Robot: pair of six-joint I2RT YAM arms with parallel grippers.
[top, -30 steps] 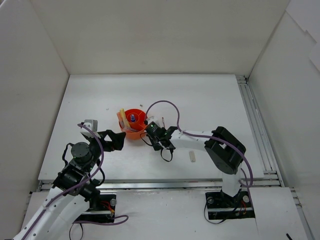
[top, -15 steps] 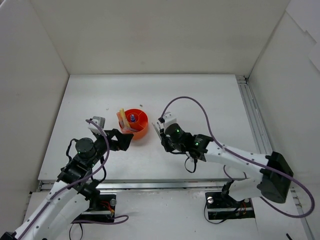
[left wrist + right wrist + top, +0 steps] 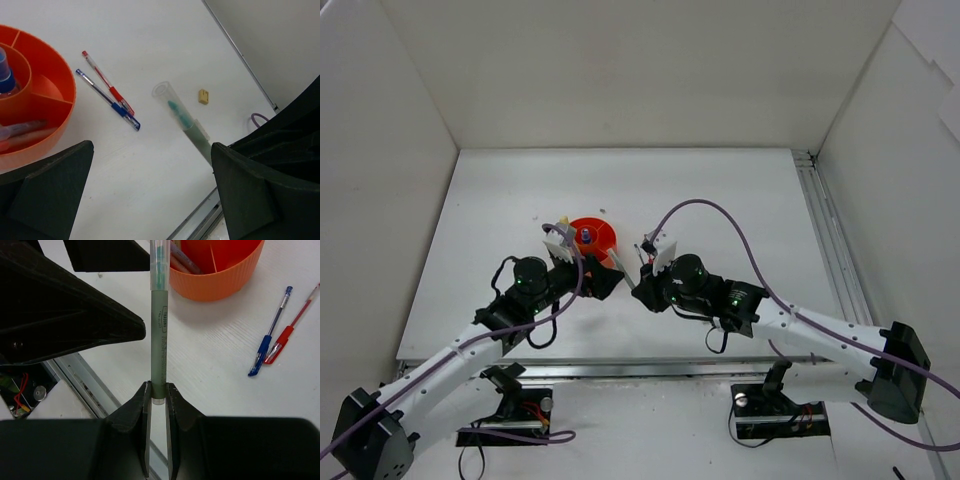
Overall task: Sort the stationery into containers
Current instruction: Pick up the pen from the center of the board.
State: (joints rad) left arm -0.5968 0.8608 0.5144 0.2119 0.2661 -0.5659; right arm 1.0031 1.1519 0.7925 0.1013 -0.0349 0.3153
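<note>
Two grippers show from above. The left gripper (image 3: 608, 281) and the right gripper (image 3: 636, 283) are almost tip to tip. The orange bowl (image 3: 613, 236) sits on the white table (image 3: 740, 200), just past their tips. A thin pale pen (image 3: 615, 270) sticks out from the right jaws, slanting towards the bowl.

From the left wrist, the left jaws stand wide apart with nothing between them to grip. The pen shows in the gap ahead of them. It has a grey-green body and a clear cap with a bit of green inside. Its long line is slanted, with the cap end pointing away from the jaws and the other end near the right-hand jaw. The bowl has thin walls inside and sits by the left-hand jaw. A red pen (image 3: 106, 82) and a blue pen (image 3: 107, 100) lie side by side between the bowl and the grey-green pen. A small eraser (image 3: 203, 96) lies further out, past the cap.

From the right wrist, the right jaws pinch the very end of the pen. It runs straight out from the tips, and its cap reaches the bowl's rim. The red and blue pens lie flat, off to the right of the jaws.
</note>
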